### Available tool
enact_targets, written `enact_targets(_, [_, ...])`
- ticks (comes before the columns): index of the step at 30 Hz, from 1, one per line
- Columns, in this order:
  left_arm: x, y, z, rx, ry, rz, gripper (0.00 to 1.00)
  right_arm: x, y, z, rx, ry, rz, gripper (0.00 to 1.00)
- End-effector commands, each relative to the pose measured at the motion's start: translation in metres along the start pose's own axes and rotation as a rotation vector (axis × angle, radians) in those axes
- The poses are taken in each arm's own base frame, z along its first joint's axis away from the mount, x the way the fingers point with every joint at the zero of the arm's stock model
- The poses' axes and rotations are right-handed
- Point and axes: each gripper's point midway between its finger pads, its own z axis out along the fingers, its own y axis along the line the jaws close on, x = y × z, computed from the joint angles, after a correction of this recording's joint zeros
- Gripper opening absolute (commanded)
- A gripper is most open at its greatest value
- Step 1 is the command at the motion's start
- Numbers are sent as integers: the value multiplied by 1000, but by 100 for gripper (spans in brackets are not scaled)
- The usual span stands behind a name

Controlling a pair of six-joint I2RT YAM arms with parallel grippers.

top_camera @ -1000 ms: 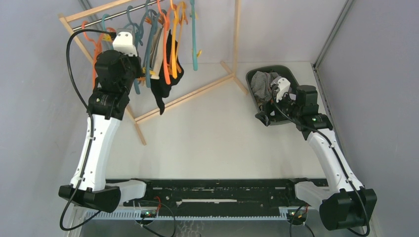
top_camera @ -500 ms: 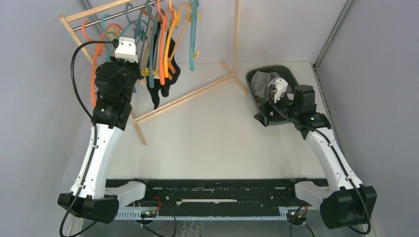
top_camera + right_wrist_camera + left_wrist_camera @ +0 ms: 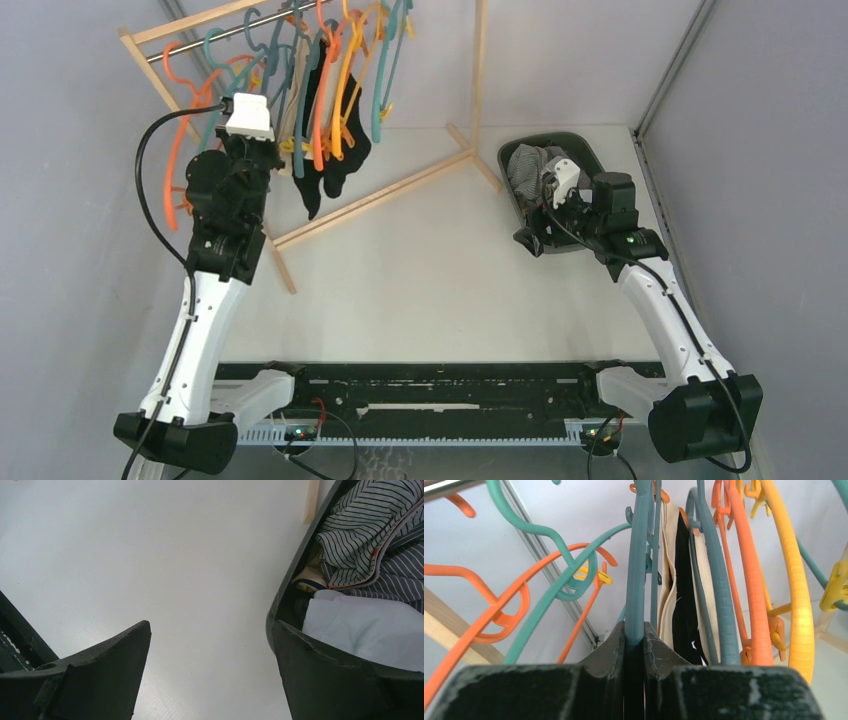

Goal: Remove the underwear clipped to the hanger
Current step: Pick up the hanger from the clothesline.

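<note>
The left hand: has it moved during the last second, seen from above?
Yes. The left hand, shut on a teal hanger, has come down the picture, away from the metal rail and slightly left.

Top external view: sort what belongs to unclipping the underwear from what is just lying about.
Job: black underwear; teal hanger, pinched by left end effector.
Lying about: orange hangers; wooden rack; dark bin holding striped cloth.
</note>
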Motion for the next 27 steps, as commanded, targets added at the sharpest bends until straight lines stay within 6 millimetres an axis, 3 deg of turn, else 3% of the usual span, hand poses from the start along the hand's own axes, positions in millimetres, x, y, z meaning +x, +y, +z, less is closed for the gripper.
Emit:
enact_targets(1, [-38,13,-8,-41,-140,-19,0,-7,-1,1,4,-20,-32,90])
enact_targets(7, [-33,16,-27,-35,-111,-8,0,-8,1,0,-4,-25,-35,90])
enact_targets(13, [-11,22,-58,-51,-19,-16,0,-9,8,1,-27,-26,-54,90])
enact_targets(27, [22,23,-149,64,184,97,0,-9,12,1,-43,-29,-60,90])
